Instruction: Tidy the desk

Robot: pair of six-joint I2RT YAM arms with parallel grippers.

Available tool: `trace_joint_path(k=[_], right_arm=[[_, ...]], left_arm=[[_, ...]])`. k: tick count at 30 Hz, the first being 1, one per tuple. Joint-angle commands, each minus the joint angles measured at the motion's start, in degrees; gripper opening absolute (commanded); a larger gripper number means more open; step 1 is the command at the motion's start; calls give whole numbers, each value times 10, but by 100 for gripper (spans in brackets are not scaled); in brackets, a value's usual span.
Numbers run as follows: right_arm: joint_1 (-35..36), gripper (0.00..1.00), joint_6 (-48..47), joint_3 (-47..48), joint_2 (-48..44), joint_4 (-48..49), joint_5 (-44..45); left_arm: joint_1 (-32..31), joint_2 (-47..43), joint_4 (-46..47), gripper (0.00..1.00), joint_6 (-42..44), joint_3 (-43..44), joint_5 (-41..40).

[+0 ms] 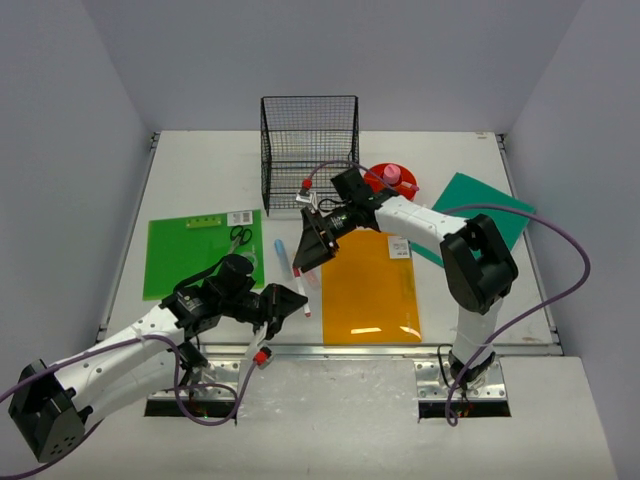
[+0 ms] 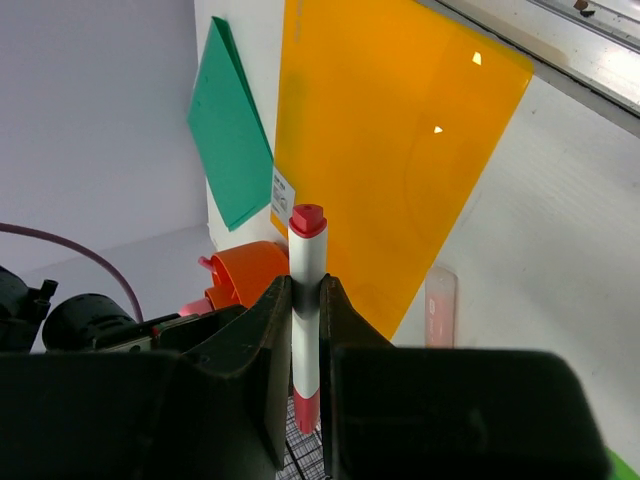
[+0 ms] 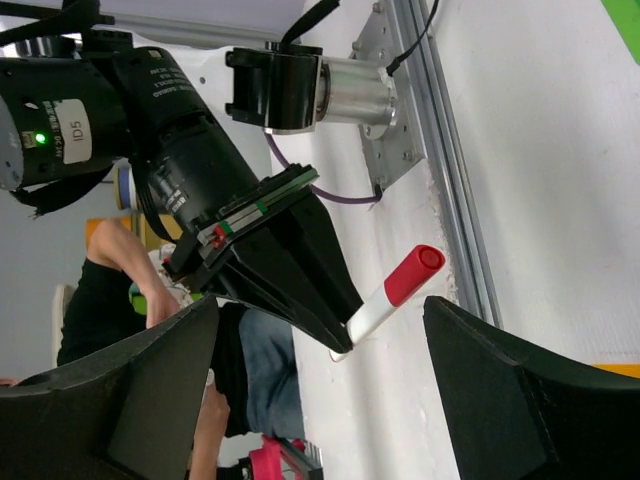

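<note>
Left gripper (image 1: 277,312) is clamped on a white marker (image 1: 266,342) with red ends, at the near edge of the desk (image 1: 200,170), above the silver rail (image 1: 400,348). Only the left wrist view shows both jaws pressed flat against the barrel (image 2: 306,300). The right gripper (image 1: 312,243) hangs over the middle of the desk. Its fingers (image 3: 500,400) stand wide apart in the right wrist view, and that view alone shows a person (image 3: 100,300) beyond the table.

On the desk lie an orange folder (image 1: 370,285), a green folder (image 1: 190,255) with scissors (image 1: 240,237) on it, and a teal folder (image 1: 490,215). A black mesh rack (image 1: 309,150) stands at the back. Beside it, the round orange tray (image 1: 377,172) holds something pink (image 1: 392,177). A blue-capped pen (image 1: 281,252) lies near the orange folder.
</note>
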Motion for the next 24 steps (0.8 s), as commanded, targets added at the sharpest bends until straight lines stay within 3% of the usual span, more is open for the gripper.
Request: trace_joint_path(k=[1,6,9,15,17,19,20,21,23,24], right_arm=[[13,82,-41,29,9,-18,4],[35,79,-68,32,25,-46,12],[48,72,-70,29,32,-45,8],[57,38,-51,23,31,-22,0],[57,12,-51,22,28,-24,-5],[54,0,-50,22,25,-26,-6],[50,0,-50,22,21,-28,-6],[42,0,-48,22,15,-28,-7],[18,0,-44,25,4,-32,-5],[4,0,-46,35,-6,-40,-2]], left_arm=[[-6,-12,17,0,397,-7,43],[-7,-13,21,0,401,-7,46],[-7,-11,22,0,402,-6,46],[-7,-14,17,0,408,-10,48],[-7,-18,19,0,404,-12,48],[-7,-24,24,17,394,-18,51],[-7,-29,30,30,389,-21,54],[-7,-36,35,64,374,-26,60],[-7,-51,36,89,349,-28,69],[-7,-64,33,95,339,-29,71]])
